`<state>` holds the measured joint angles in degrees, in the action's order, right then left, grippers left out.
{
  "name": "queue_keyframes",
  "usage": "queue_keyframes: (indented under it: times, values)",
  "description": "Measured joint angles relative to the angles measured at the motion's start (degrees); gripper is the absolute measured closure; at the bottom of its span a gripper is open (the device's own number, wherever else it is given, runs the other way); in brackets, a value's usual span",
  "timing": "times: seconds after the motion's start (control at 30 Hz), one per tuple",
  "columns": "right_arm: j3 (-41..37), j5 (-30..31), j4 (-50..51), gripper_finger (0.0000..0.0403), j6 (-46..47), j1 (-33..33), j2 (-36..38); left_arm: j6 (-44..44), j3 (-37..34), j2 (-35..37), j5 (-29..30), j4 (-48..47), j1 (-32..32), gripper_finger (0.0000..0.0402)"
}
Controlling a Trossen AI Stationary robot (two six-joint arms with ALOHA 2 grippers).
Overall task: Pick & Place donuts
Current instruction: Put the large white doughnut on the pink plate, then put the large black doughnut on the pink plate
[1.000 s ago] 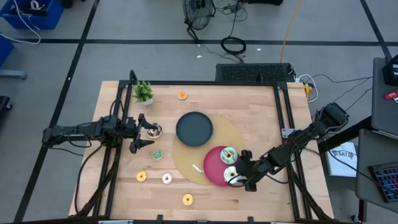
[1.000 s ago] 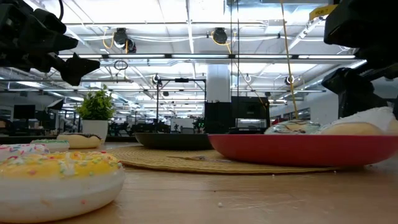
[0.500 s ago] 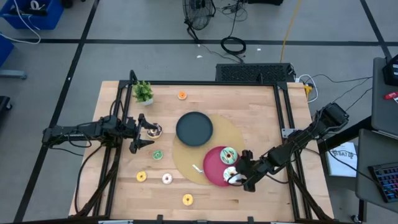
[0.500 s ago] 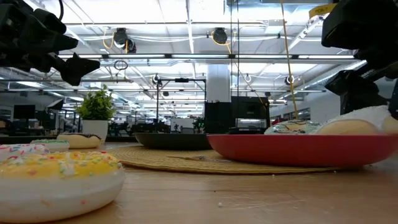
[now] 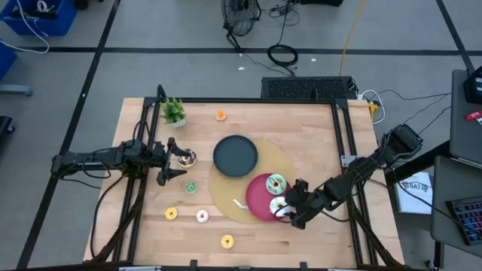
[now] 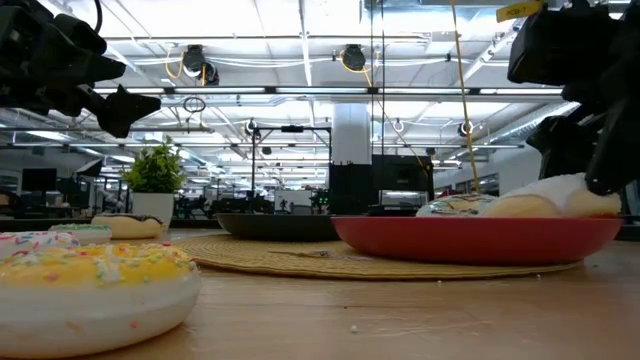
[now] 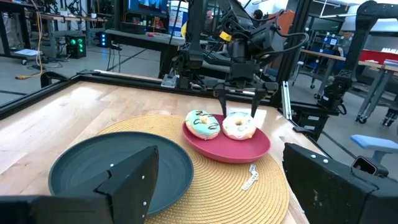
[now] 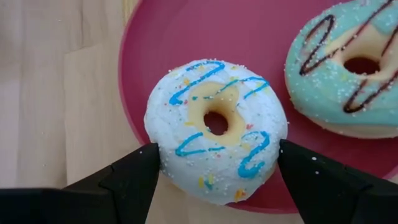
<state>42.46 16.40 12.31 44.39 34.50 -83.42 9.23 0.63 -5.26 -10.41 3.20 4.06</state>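
A white donut with blue drizzle [image 8: 216,127] lies on the near edge of the red plate [image 5: 260,202], beside a mint-green donut [image 5: 276,184]. My right gripper [image 5: 289,211] is part open around the white donut, fingers pointing down. My left gripper [image 5: 176,159] is open, held above the table at the left by a chocolate donut [image 5: 185,158]. Small orange [image 5: 220,115], green [image 5: 190,187], yellow [image 5: 171,214], pink [image 5: 202,216] and yellow [image 5: 227,242] donuts lie on the wood. My right gripper has its two fingers at two opposite sides of the white donut's outer rim [image 8: 157,140], coming from above. The donut rests on the red plate's near rim [image 8: 134,134], partly overhanging it and tilted a little.
A black plate [image 5: 235,155] and the red plate stand on a round straw mat [image 5: 286,162]. A potted plant [image 5: 173,111] stands at the far left corner. A small white scrap [image 5: 239,203] lies on the mat.
My right gripper has moved a little toward the table's far edge with the white donut. The red plate has slid slightly the same way with it.
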Motion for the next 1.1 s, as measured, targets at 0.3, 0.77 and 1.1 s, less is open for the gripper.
queue_keyframes:
  times: [0.3,0.77,1.1]
  values:
    - [0.0,-0.1,-5.1,0.0099,-2.0,0.0,0.0,0.0,0.0,0.0,0.0,0.0,0.0,0.0066]
    - [0.0,0.0,-4.0,0.0014,-5.0,0.6,-0.1,0.0,0.0,0.0,0.0,0.0,0.0,0.0066]
    - [0.0,1.6,-4.6,0.0005,-8.8,1.3,0.2,0.0,0.0,0.0,0.0,0.0,0.0,0.0066]
